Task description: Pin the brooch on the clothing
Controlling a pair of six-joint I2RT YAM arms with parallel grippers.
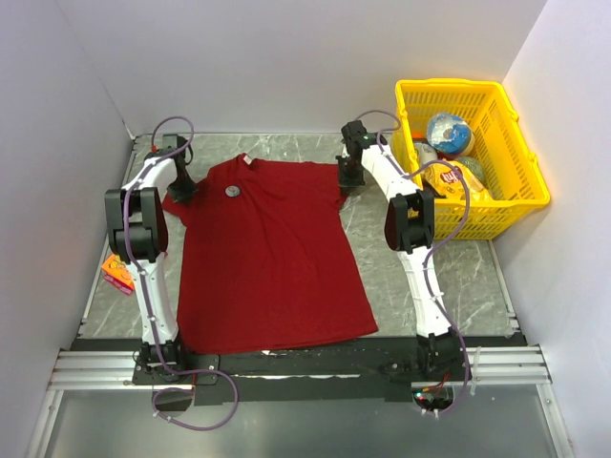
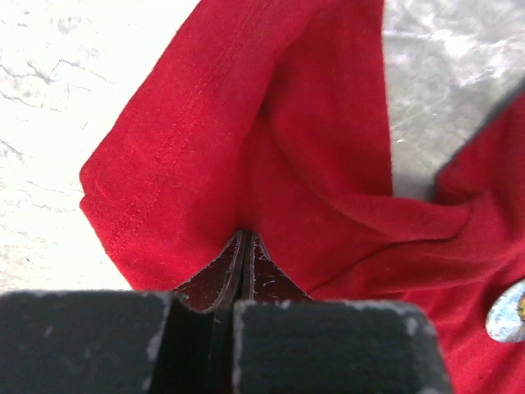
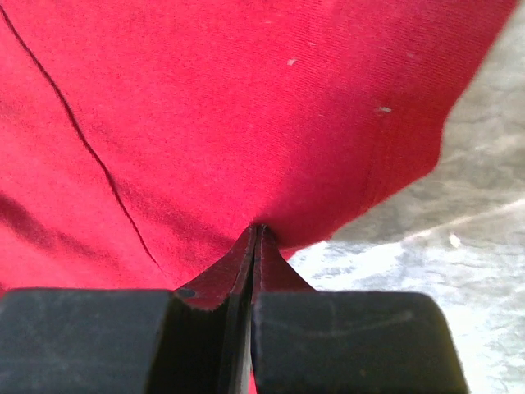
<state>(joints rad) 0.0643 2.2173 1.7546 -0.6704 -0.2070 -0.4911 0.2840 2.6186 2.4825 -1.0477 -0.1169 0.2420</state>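
Left gripper [image 2: 244, 238] and right gripper [image 3: 258, 230] each clench a T-shirt [image 1: 267, 258] sleeve (fabric puckers at tips); brooch [image 1: 231, 192] lies near its collar.

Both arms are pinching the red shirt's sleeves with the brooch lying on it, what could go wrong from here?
1. The brooch sits on the T-shirt near the collar. Whether it is fastened is unclear, so a tug could slide it off.
2. The left gripper and right gripper each pinch only a small fold of sleeve, which might slip free.
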